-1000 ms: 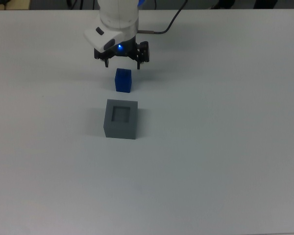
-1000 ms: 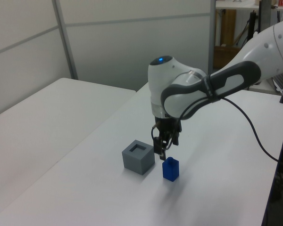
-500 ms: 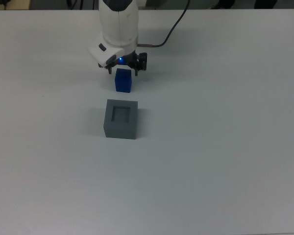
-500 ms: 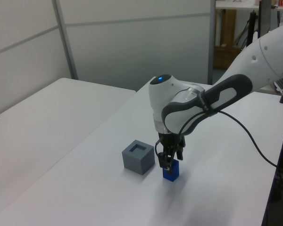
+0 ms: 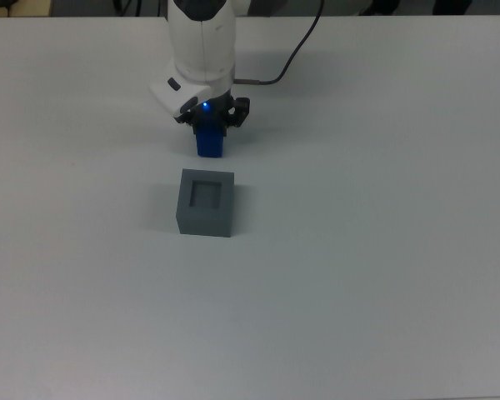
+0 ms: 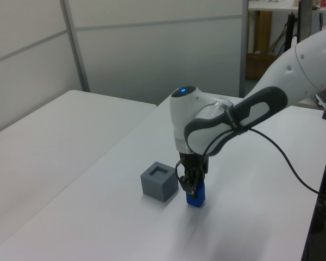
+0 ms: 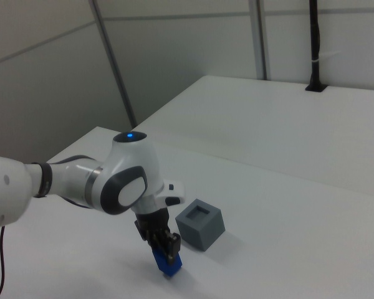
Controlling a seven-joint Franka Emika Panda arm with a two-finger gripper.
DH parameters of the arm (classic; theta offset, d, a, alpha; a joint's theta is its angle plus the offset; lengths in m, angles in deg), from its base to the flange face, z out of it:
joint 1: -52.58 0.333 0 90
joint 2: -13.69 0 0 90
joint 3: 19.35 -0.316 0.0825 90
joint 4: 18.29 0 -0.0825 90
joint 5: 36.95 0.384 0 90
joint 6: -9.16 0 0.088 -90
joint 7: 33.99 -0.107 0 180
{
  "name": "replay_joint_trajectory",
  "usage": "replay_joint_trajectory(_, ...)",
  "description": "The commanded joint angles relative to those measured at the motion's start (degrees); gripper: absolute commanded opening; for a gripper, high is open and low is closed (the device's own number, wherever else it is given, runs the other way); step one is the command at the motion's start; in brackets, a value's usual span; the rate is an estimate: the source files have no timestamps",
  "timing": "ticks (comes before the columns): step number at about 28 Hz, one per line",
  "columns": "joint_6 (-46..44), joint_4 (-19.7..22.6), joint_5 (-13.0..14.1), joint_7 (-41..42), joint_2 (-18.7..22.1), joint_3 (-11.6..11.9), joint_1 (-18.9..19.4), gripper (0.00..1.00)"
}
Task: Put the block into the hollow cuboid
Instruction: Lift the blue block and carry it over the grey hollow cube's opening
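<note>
Block (image 5: pixel 209 143): small blue solid, upright on the bench (image 5: pixel 383 250), just beside the box and not touching it; on the far side of the box in the top view.
Box (image 5: pixel 206 202): grey, thick walls, square recess in top facing up, recess empty.
Jaws (image 6: pixel 192 187): low over the block, one finger on each side of its upper half. Look closed in against the side faces, but real contact is too small to confirm. Block's base appears to rest on the bench.
Landmark: all positions taken from the box; arm comes in from beyond the block, away from the box.
Handling, judged: rigid, light, plain smooth faces, so probably a bit slippery; not fragile. Flat parallel sides suit a pinch.
Hold, judged: opposite side faces, high on the block, leaving the lower part free to enter the recess.
Risk, judged: recess looks only a little wider than the block, so a tilted or off-centre grip could catch a wall.
</note>
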Motion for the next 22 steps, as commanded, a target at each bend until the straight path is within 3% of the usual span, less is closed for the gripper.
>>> replay_joint_trajectory(1,-9.04,-5.76,-0.77,-0.11,1.48,0.39,0.31,0.0)
replay_joint_trajectory(9,-13.98,-16.84,-0.77,0.42,0.08,0.83,-0.22,0.02)
replay_joint_trajectory(22,-13.36,-30.38,-0.25,-0.72,-11.34,0.83,-0.14,0.03)
